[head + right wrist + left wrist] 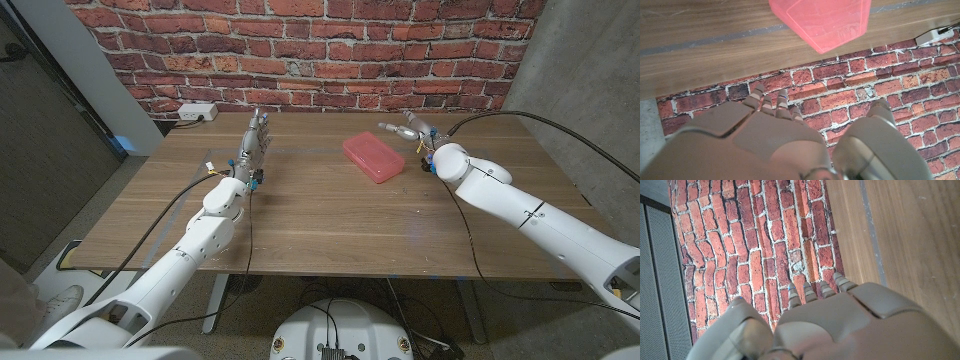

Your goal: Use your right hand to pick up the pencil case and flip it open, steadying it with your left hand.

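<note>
Two hands are held above the wooden table (320,220), well apart from each other, neither one touching the pencil case (373,157). The pencil case is pink, translucent, lid down, lying flat on the far right part of the table, turned at an angle to the table edges. In the right wrist view the pencil case (822,20) is showing one corner pointing toward the brick wall (900,95).

Right hand (412,133) is raised near the far edge, just to the right of the case with a gap of bare wood between them. Its fingers are stretched out and apart, holding nothing; right wrist view is showing the back of the hand (770,135) with fingertips (757,95) reaching out and the thumb off to one side, nothing between them.

Left hand (255,140) is raised over the far left part of the table, fingers extended straight toward the wall, holding nothing. Left wrist view is showing that hand (840,320) with fingertips (812,292) spread slightly, bricks and table edge beyond.

A white power strip (196,112) is sitting at the far left corner by the wall. Black cables are running along both arms.
</note>
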Tool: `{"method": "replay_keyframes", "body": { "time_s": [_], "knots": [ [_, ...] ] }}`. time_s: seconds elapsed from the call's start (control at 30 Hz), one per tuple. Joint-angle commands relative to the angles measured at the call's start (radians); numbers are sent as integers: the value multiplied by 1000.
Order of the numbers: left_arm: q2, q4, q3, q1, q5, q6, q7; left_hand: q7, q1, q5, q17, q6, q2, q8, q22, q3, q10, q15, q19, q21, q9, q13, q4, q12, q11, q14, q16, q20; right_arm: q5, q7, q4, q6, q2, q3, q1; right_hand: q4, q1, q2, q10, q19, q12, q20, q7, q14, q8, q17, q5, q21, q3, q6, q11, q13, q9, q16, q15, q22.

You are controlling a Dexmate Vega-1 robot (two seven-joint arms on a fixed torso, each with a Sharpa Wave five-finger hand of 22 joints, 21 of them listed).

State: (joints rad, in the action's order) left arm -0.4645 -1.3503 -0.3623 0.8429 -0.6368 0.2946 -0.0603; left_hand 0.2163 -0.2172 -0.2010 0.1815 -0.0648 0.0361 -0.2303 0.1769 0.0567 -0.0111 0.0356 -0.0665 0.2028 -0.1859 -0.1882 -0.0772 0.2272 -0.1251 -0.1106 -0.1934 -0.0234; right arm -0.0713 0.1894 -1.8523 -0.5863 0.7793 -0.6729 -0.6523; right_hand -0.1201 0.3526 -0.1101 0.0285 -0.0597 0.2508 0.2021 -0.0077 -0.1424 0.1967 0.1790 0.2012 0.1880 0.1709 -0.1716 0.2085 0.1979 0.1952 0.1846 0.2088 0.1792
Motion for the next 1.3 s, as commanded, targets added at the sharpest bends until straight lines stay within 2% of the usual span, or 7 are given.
{"method": "replay_keyframes", "body": {
  "time_s": [0.03, 0.23, 0.3, 0.7, 0.9, 1.03, 1.3],
  "knots": [
    [10, 30, -10, -25, -1, 18, 30, 2, -3, -1, 1, -10, -10, -2, 3, -5, 7, 75, 1, 0, -3, -3, -3, -2, 0, 1, 3, -1, -167, -138, -42, -207, -2, -143, 118, 0, 10, -1, -35, -15, -15, 9, 31, -12, -8, 3, 8, 2, -9, -209, 8, 3, 3, -2, 6, 1],
    [4, 20, -8, -21, -4, 3, 21, 3, -3, -1, 1, -12, -9, 0, 3, -6, 7, 75, 1, -1, -3, -3, -3, -3, 1, 1, 3, -1, -274, -154, -39, -288, -18, -218, 165, 3, 2, -5, -44, -22, -20, 10, 55, -4, -4, 4, 8, 1, -18, -211, 9, 1, 3, 3, 6, 1],
    [3, 17, -8, -20, -5, -1, 19, 3, -3, -1, 1, -13, -9, 0, 3, -6, 8, 75, 1, -1, -3, -3, -3, -3, 9, 2, 3, -1, -297, -162, -44, -303, -19, -230, 171, 8, -9, -9, -35, -14, -17, 9, 59, 9, 0, 5, 9, 4, -25, -205, 8, 1, 3, 8, 7, 0],
    [16, 37, -12, -29, -7, 7, 25, 3, -3, -1, 1, -16, -7, 3, 3, -7, 8, 73, -1, -2, -3, -3, -4, -4, 7, 2, 4, 0, -300, -185, -24, -284, -37, -219, 162, 12, -19, -12, -25, -9, -14, 9, 63, 20, 2, 6, 9, 6, -33, -202, 8, 0, 3, 11, 7, 0],
    [16, 39, -12, -29, -7, 6, 23, 3, -4, -1, 1, -17, -6, 5, 4, -7, 10, 72, -2, -2, -3, -3, -4, -4, 5, 2, 4, 0, -325, -196, -11, -293, -49, -237, 170, 12, -21, -13, -22, -11, -13, 10, 63, 22, 2, 5, 9, 5, -35, -201, 8, 0, 3, 11, 7, 0],
    [17, 42, -12, -30, -7, 6, 25, 3, -4, -1, 1, -18, -5, 6, 4, -8, 10, 72, -2, -2, -3, -3, -4, -5, 4, 3, 4, 0, -350, -206, 14, -314, -74, -265, 189, 13, -22, -13, -20, -12, -13, 10, 63, 22, 2, 5, 9, 5, -36, -200, 8, 0, 3, 11, 7, 0],
    [20, 49, -15, -33, -4, 11, 27, 3, -4, -1, 1, -19, -3, 7, 4, -8, 9, 71, -2, -2, -3, -3, -5, -6, 5, 3, 4, 0, -351, -208, 54, -287, -97, -271, 196, 14, -24, -12, -19, -11, -13, 10, 64, 23, 3, 5, 9, 5, -37, -198, 8, 0, 3, 10, 7, 0]
  ]
}}
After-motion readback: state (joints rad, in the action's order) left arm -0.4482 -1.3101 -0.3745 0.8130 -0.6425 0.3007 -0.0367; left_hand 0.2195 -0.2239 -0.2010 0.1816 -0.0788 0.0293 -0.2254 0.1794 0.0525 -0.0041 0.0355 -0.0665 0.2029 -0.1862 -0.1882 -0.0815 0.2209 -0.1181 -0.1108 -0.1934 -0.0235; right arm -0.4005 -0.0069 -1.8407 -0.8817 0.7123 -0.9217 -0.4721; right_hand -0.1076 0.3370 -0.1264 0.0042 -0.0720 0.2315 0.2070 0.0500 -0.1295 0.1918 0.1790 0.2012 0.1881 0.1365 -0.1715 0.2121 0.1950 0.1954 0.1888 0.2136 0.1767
